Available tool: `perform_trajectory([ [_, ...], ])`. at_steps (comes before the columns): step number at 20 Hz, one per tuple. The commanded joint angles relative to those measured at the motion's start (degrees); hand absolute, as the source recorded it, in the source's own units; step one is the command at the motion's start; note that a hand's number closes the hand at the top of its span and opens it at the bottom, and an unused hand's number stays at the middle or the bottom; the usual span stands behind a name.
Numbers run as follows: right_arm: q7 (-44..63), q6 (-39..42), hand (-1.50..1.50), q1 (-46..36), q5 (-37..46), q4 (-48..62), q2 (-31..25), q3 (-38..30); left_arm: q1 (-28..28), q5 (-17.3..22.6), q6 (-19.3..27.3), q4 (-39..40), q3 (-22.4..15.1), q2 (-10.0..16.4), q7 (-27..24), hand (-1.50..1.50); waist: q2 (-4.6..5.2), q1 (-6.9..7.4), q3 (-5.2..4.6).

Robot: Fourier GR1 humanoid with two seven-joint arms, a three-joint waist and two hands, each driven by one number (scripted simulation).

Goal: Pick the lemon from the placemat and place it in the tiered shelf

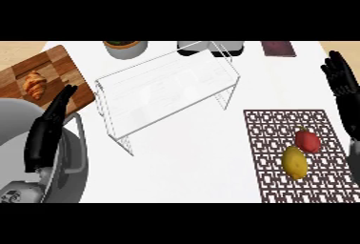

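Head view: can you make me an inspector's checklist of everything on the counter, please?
Surface: white counter, with a brown lattice placemat at the right.
Job's things: yellow lemon lies on the placemat; the clear tiered shelf stands mid-counter with nothing in it.
Clutter: red item right next to the lemon; wooden cutting board with a croissant at the left; grey pot at the far edge.
Hands: left hand open, fingers straight, holding nothing; right hand resting open at the right edge, fingers up.
Cables: nothing seen.
Surroundings: tan surface past the far corners.
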Motion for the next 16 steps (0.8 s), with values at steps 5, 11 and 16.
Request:
perform_trajectory([
  [5, 0.44, -14.51, 1.5, 13.84, 1.51, -4.04, -2.92, -14.39, 11.05, 8.79, -5.47, 1.2, 1.67, 0.56, 5.9, 0.0, 1.49, -7.18, 0.49],
  [11, 7.25, -21.28, -1.5, 26.1, 1.42, 3.91, 2.0, -19.24, 17.01, 15.44, -11.6, -1.78, 3.1, 0.94, 9.2, 0.0, 2.42, -7.4, 0.53],
  [16, 3.23, -13.96, -1.5, 33.4, -0.54, -3.22, 1.4, -18.02, 16.67, 16.29, -13.83, -2.73, 4.54, 2.69, 10.96, 0.0, 2.07, -6.58, 0.35],
])
